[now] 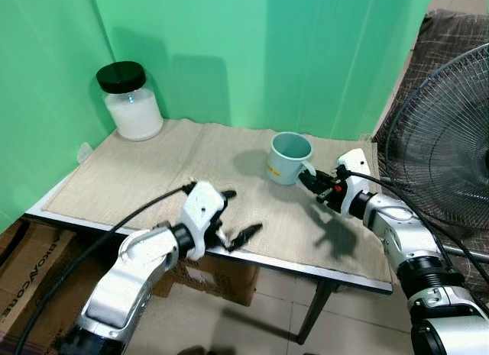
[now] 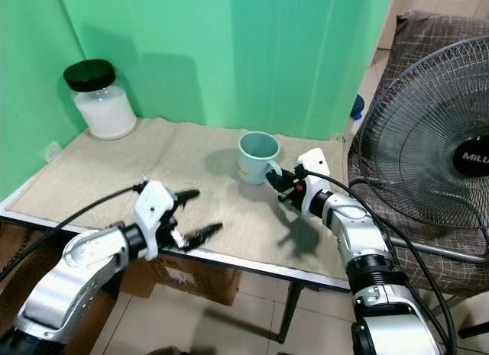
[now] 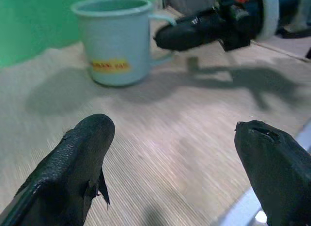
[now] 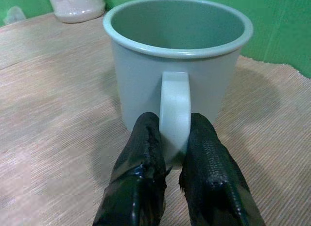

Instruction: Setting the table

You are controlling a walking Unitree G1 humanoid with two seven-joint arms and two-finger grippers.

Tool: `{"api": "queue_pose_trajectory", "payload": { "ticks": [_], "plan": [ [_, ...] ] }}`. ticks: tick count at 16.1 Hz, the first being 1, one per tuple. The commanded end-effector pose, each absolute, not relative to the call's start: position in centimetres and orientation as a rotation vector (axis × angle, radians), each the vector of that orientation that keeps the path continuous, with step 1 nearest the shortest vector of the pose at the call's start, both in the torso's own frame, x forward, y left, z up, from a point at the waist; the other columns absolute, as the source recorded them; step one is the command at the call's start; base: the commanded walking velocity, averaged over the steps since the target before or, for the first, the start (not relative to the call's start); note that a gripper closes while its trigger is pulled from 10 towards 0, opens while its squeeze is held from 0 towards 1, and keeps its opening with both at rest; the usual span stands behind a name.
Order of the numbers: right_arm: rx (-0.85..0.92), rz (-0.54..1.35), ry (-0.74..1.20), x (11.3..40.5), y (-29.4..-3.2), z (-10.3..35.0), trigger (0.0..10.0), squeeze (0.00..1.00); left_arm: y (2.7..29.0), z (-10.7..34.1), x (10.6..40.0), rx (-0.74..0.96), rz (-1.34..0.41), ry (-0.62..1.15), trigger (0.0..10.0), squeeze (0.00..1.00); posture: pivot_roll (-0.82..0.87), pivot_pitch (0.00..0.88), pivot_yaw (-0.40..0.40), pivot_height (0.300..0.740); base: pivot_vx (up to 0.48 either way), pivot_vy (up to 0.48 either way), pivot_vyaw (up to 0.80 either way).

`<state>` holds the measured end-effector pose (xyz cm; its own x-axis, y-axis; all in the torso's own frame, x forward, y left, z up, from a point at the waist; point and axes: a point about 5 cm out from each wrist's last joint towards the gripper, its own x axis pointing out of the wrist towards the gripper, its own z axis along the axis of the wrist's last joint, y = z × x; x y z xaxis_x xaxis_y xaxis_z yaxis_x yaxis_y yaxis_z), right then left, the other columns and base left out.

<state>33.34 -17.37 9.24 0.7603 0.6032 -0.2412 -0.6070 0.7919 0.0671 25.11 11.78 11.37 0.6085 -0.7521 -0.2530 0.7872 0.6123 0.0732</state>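
R claw point(image 4: 167, 153) on mug point(image 4: 177, 65) handle

Green backdrop point(image 1: 290, 57) seen behind table, wrapped round its far and left sides. Glass jar point(image 1: 131, 101) with black lid, filled with white contents, placed at far left corner of beige woven cloth point(image 1: 153, 179). Small white object point(image 1: 84, 150) seen just beside cloth's left edge, kind not made out. Cardboard boxes point(image 1: 30, 256) seen on tiled floor point(image 1: 260, 324) beneath table. Electric fan point(image 2: 435, 149) with wire grille positioned at right, before dark checked fabric point(image 2: 428, 34).
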Motion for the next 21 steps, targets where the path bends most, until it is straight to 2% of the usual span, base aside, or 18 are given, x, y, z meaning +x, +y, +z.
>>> {"api": "queue_pose_trajectory", "payload": {
  "ticks": [1,5,7,8,11,12,13,14,15,16,17,18,21],
  "plan": [
    [-0.011,0.660,0.193,33.9,-17.0,10.7,0.0,0.00,11.7,11.5,24.8,0.188,-0.912,0.207,10.0,1.00,-0.03,0.000,0.059,0.740,0.000,0.000,0.00],
    [-0.023,0.661,0.103,33.5,-16.7,12.2,0.0,0.00,11.7,11.8,25.2,0.217,-0.846,0.194,10.0,1.00,-0.05,0.000,0.100,0.740,0.000,0.000,0.00],
    [0.007,0.639,-0.007,32.6,-16.5,14.0,0.0,0.00,11.9,11.9,25.0,0.203,-0.814,0.179,10.0,1.00,-0.06,0.000,0.095,0.740,0.000,0.000,0.00],
    [0.003,0.591,-0.130,30.8,-16.6,15.9,0.0,0.00,12.3,11.6,24.7,0.211,-0.744,0.164,10.0,1.00,-0.04,0.000,0.078,0.740,0.000,0.000,0.00],
    [0.005,0.545,-0.207,28.4,-16.4,17.3,0.0,0.00,12.5,12.3,24.4,0.201,-0.663,0.123,10.0,1.00,-0.03,0.000,0.053,0.740,0.000,0.000,0.00],
    [-0.001,0.497,-0.211,27.3,-16.0,17.6,7.9,0.00,12.6,13.1,24.3,0.195,-0.619,0.087,10.0,1.00,-0.02,0.000,0.040,0.740,0.000,0.000,0.00],
    [0.005,0.470,-0.219,26.1,-15.3,17.9,10.0,0.00,12.7,14.0,24.4,0.163,-0.545,0.055,10.0,1.00,-0.01,0.000,0.033,0.740,0.000,0.000,0.00],
    [-0.008,0.422,-0.173,25.2,-14.0,17.5,10.0,0.00,13.3,15.2,24.8,0.117,-0.400,0.004,10.0,0.60,0.00,0.000,0.011,0.740,0.000,0.000,0.00],
    [-0.013,0.413,-0.153,25.1,-13.7,17.3,10.0,0.00,13.6,15.4,25.0,0.106,-0.363,-0.008,10.0,0.60,0.00,0.000,0.006,0.740,0.000,0.000,0.00],
    [-0.017,0.403,-0.137,25.1,-13.6,17.3,10.0,0.00,13.7,15.5,25.1,0.104,-0.345,-0.016,10.0,0.46,0.00,0.000,0.006,0.740,0.000,0.000,0.00],
    [-0.002,0.397,-0.122,25.3,-13.6,17.2,10.0,0.00,14.0,15.5,25.3,0.112,-0.310,-0.025,10.0,0.21,0.00,0.000,-0.007,0.740,0.000,0.000,-0.80],
    [-0.014,0.376,-0.119,26.6,-13.9,17.9,10.0,0.00,15.2,15.5,25.8,0.137,-0.197,-0.025,10.0,0.00,0.01,0.000,-0.035,0.740,0.000,0.000,-0.80],
    [-0.061,0.332,-0.096,27.4,-14.0,18.3,10.0,0.00,15.9,15.9,25.6,0.128,-0.157,-0.022,10.0,0.00,0.02,0.000,-0.035,0.740,0.000,0.000,-0.80]
  ]
}}
